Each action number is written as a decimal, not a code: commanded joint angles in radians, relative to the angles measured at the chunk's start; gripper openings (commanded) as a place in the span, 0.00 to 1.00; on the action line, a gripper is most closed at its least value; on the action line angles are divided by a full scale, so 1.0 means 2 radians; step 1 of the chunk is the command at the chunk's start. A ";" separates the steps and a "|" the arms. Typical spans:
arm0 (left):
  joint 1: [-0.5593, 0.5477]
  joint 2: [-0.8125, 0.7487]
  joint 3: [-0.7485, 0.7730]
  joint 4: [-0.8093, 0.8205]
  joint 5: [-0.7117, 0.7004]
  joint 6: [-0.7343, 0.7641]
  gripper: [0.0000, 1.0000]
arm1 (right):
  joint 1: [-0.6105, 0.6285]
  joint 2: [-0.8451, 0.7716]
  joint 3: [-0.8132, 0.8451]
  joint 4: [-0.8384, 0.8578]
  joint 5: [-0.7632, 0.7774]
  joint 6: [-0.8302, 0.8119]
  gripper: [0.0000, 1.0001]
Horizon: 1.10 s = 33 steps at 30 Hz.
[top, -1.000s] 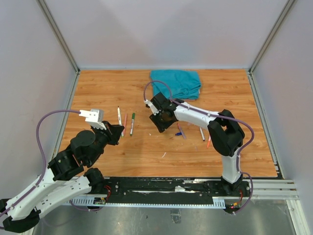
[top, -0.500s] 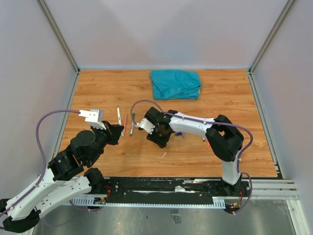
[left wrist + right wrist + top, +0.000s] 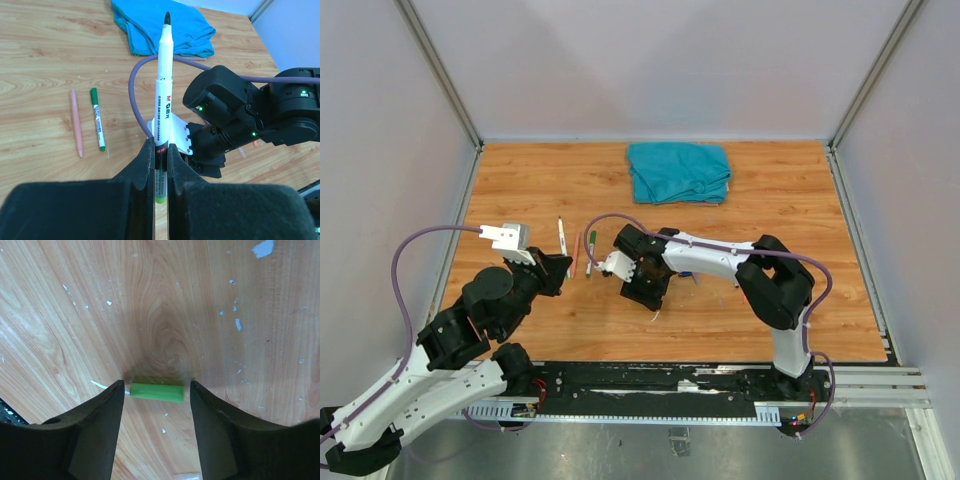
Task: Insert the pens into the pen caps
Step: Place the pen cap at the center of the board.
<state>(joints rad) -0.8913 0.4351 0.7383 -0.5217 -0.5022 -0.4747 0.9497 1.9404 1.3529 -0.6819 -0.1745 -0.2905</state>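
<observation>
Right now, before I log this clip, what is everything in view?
table: one, brown wood, under everything
cloth: one, teal, bunched at the far edge
held pen: one, white with a green end, uncapped, black tip up
pink pen: one, pink, lying left of centre
green pen: one, white with green ends, lying beside the pink pen
other pens: count unclear, a bluish bit shows, mostly hidden by the right arm
cap: one, green, lying on the table
left gripper: black, shut on the held pen
right gripper: black, open, a jaw on either side of the cap
</observation>
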 commanded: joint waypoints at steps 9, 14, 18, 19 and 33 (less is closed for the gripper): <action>0.002 -0.012 -0.002 0.000 -0.009 0.002 0.00 | 0.008 -0.066 -0.020 0.029 0.022 0.050 0.65; 0.001 -0.013 -0.004 0.003 -0.007 0.000 0.00 | 0.008 -0.120 -0.059 0.079 0.051 0.139 0.66; 0.002 -0.009 -0.004 0.004 -0.005 0.001 0.01 | 0.008 -0.154 -0.089 0.114 0.081 0.223 0.67; 0.002 -0.009 -0.004 0.004 -0.005 0.001 0.00 | 0.008 -0.165 -0.101 0.123 0.091 0.247 0.67; 0.001 -0.002 -0.007 0.008 -0.003 0.003 0.00 | 0.008 -0.227 -0.163 0.131 0.197 0.555 0.73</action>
<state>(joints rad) -0.8913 0.4263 0.7292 -0.5255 -0.5026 -0.4751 0.9497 1.5070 1.0523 -0.4397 0.1543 0.6044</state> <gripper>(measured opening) 0.066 0.738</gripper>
